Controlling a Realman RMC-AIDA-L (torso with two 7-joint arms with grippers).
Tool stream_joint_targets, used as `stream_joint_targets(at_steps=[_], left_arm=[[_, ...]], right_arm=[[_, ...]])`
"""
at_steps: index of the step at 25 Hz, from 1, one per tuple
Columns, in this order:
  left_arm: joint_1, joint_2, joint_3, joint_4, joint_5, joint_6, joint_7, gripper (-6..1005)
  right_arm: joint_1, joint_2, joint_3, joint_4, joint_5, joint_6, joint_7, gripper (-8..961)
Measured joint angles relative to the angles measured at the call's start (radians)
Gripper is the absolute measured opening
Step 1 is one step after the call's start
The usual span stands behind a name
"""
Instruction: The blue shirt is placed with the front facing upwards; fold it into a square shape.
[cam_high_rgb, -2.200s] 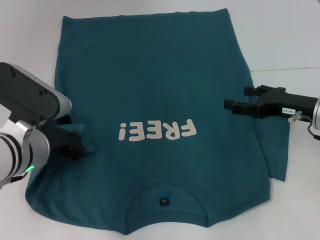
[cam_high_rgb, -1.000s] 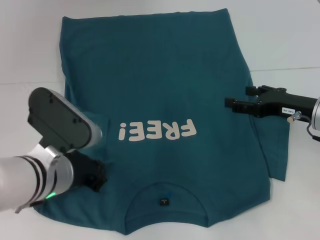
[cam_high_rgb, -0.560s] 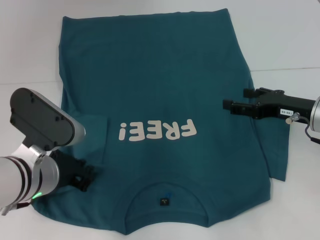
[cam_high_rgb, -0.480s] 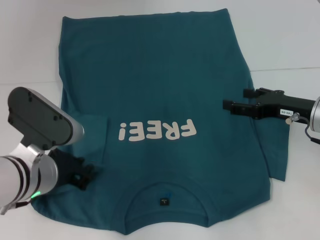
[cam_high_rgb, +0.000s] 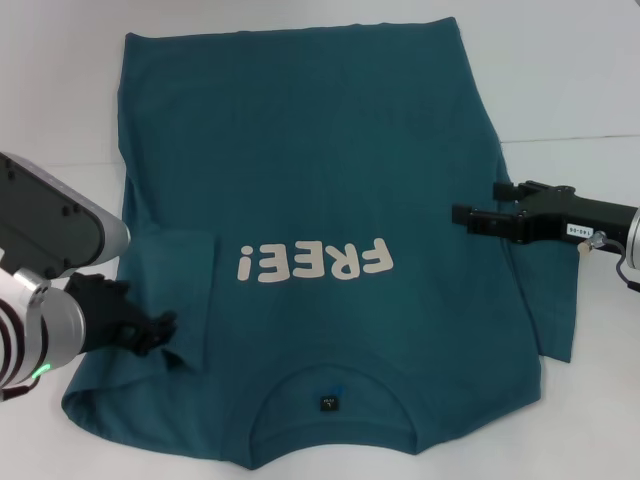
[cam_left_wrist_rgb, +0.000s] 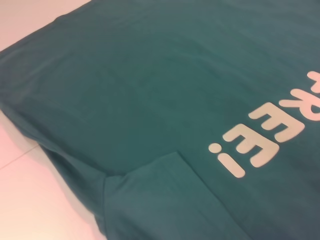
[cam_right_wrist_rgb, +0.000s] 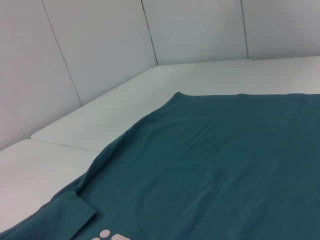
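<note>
While flat, blue shirt (cam_high_rgb: 320, 180), sleeve folded.

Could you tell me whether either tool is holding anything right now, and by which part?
Nothing is visibly held: the left tool rests by the folded-in sleeve; the right tool hovers open.

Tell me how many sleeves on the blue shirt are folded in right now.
1. The left sleeve lies folded onto the blue shirt beside the lettering; the right sleeve is spread out flat.
</note>
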Motion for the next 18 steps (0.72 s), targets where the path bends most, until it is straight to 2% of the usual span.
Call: stream_joint_targets(at_steps=[7, 13, 18], left_arm=[[0.024, 0.000, 0.054, 0.031, 0.001, 0.010, 0.065, 644], [0.036, 0.000, 0.069, 0.060, 0.002, 0.060, 0.163, 716], [0.040, 0.000, 0.068, 0.074, 0.003, 0.082, 0.226, 721]], right_arm=[[-0.001, -0.001, -0.004, 0.000, 0.001, -0.001, -0.003, 911], [-0.002, -0.004, -0.006, 0.000, 0.001, 0.000, -0.003, 911], [-0.003, -0.006, -0.006, 0.001, 0.001, 0.000, 0.000, 911]])
